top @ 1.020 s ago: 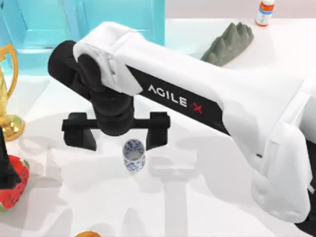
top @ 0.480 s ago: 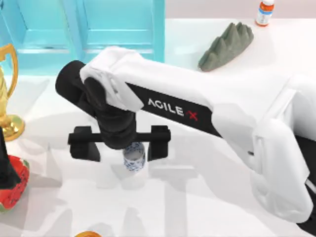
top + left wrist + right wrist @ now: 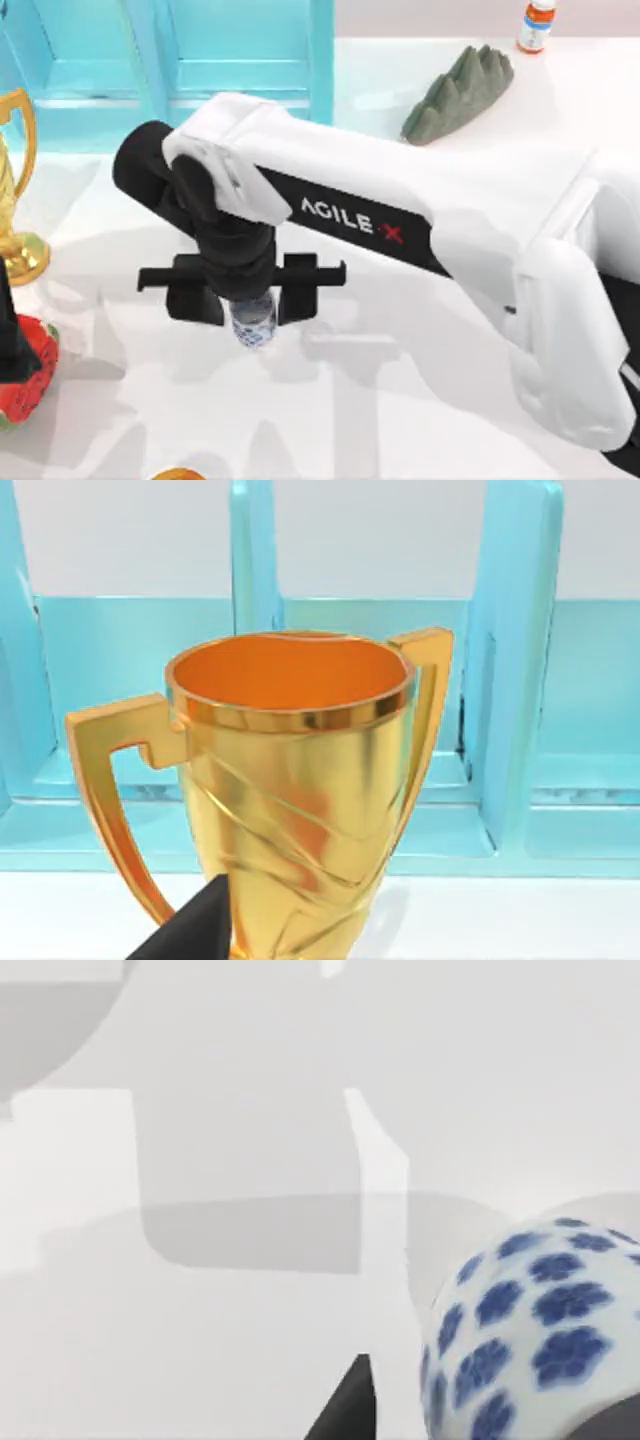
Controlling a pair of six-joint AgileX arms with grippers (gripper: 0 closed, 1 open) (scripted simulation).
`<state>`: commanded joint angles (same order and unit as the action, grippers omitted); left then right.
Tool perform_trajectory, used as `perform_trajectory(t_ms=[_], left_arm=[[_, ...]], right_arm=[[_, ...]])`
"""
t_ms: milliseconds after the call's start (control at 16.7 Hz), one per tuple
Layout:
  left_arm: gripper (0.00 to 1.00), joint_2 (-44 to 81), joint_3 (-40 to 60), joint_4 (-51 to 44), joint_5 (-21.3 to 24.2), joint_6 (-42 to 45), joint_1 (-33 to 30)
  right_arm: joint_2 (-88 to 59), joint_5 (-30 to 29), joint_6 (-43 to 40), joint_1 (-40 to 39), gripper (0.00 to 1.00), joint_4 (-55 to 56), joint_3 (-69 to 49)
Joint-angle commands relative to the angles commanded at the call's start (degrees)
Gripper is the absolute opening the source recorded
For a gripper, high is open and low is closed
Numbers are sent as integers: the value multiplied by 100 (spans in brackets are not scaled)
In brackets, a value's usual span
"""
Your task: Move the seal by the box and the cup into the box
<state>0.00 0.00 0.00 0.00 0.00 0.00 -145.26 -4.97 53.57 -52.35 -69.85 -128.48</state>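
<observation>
The cup, small, white, with blue flowers, stands on the white table in front of the turquoise box. My right gripper reaches down over the cup, with a black finger against each side, shut on it. In the right wrist view the cup sits close beside a dark fingertip. The seal is out of view. My left arm stays parked at the table's left edge, facing the gold trophy.
The gold trophy stands at the left edge with a red watermelon-like piece below it. A grey rock and an orange-capped white bottle are at the back right. An orange object peeks in at the front edge.
The right gripper came down over the cup and its fingers closed in from wide apart. The cup shifted slightly to the left between them.
</observation>
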Motion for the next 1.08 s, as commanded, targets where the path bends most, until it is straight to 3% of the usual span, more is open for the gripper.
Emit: perform_trajectory(t_ms=[300, 1080], left_arm=[[100, 0, 0, 0, 0, 0, 0], [100, 0, 0, 0, 0, 0, 0]], right_arm=[[0, 0, 0, 0, 2, 0, 0], [382, 19, -109, 128, 0, -67, 270]])
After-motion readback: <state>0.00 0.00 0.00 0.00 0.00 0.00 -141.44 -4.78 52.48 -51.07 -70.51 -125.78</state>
